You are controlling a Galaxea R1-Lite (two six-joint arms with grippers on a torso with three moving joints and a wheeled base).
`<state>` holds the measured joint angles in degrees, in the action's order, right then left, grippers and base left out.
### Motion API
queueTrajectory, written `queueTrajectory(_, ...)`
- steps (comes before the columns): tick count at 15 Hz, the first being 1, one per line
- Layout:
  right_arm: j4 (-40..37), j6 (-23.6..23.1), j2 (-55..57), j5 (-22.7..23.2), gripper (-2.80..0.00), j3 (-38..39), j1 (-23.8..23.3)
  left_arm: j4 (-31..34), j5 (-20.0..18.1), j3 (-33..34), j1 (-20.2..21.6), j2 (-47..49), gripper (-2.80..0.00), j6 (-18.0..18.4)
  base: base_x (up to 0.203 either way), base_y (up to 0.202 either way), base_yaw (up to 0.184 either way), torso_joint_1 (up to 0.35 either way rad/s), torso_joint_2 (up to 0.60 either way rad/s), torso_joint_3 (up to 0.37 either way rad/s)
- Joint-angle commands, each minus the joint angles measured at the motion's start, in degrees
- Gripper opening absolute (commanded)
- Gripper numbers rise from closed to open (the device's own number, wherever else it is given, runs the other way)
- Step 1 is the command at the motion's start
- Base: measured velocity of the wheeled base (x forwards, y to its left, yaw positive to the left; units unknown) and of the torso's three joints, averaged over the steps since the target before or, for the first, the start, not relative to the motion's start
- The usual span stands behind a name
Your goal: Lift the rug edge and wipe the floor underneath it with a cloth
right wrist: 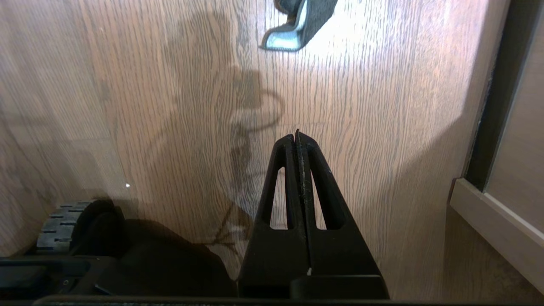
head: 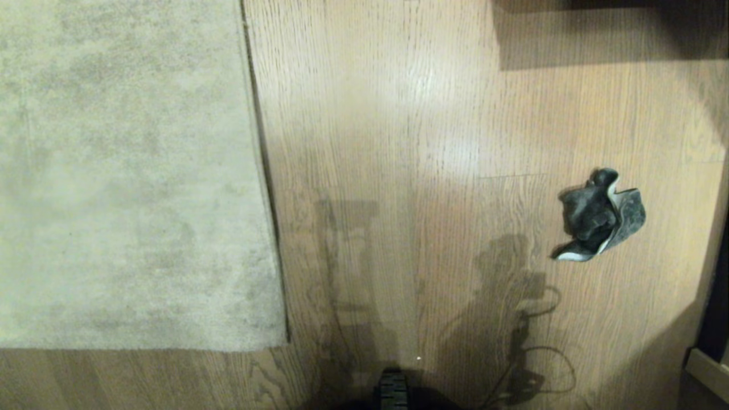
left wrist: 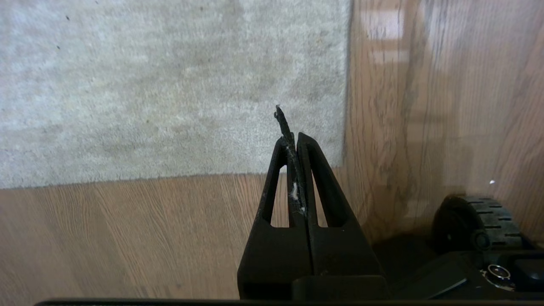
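Observation:
A pale grey-beige rug [head: 125, 182] lies flat at the left. Its straight rug edge [head: 266, 188] runs down to a near corner [head: 283, 341]. Light brown wood floor [head: 410, 142] fills the rest. The crumpled dark cloth [head: 601, 215] lies on the floor at the right, with only its lower tip [right wrist: 293, 29] in the right wrist view. My left gripper [left wrist: 293, 138] is shut and empty, above the floor near the rug corner [left wrist: 342, 163]. My right gripper [right wrist: 296, 138] is shut and empty over bare floor, well short of the cloth. Neither arm shows in the head view.
A dark furniture base and pale ledge [head: 709, 364] stand at the right edge, seen also as a ledge [right wrist: 493, 225] in the right wrist view. My base wheel [head: 393, 390] sits at the bottom centre. A dark shadow [head: 598, 34] crosses the floor at the top right.

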<state>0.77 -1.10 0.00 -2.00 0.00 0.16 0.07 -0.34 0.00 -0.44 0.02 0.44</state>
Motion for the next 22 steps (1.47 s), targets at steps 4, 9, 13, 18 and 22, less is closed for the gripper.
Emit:
queueTrajectory(4, 0.0, 0.0, 0.1, 0.1, -2.80, 0.0, 0.0, 0.0, 0.3, 0.0, 0.0, 0.0, -2.80, -0.1, 0.000, 0.000, 0.000, 0.000, 0.00, 0.168)
queueTrajectory(9, 0.0, 0.0, 0.1, 0.0, -2.80, 0.0, 0.0, 0.1, 0.3, 0.0, 0.0, 0.0, -2.80, 0.1, 0.000, 0.000, 0.000, 0.002, 0.00, 0.204)
queueTrajectory(13, 0.0, 0.0, 0.1, 0.0, -2.80, 0.0, 0.0, 0.1, 0.3, 0.0, 0.0, 0.0, -2.80, 0.1, 0.000, 0.000, 0.000, 0.001, 0.00, 0.206)
queueTrajectory(18, 0.0, 0.0, 0.1, 0.0, -2.80, 0.0, 0.0, 0.1, 0.3, 0.0, 0.0, 0.0, -2.80, 0.2, 0.000, 0.000, 0.000, 0.003, 0.00, 0.201)
queueTrajectory(22, 0.0, 0.0, 0.1, 0.0, -2.80, 0.0, 0.0, 0.1, 0.3, 0.0, 0.0, 0.0, -2.80, 0.3, 0.000, 0.000, 0.000, 0.000, 0.00, 0.200)
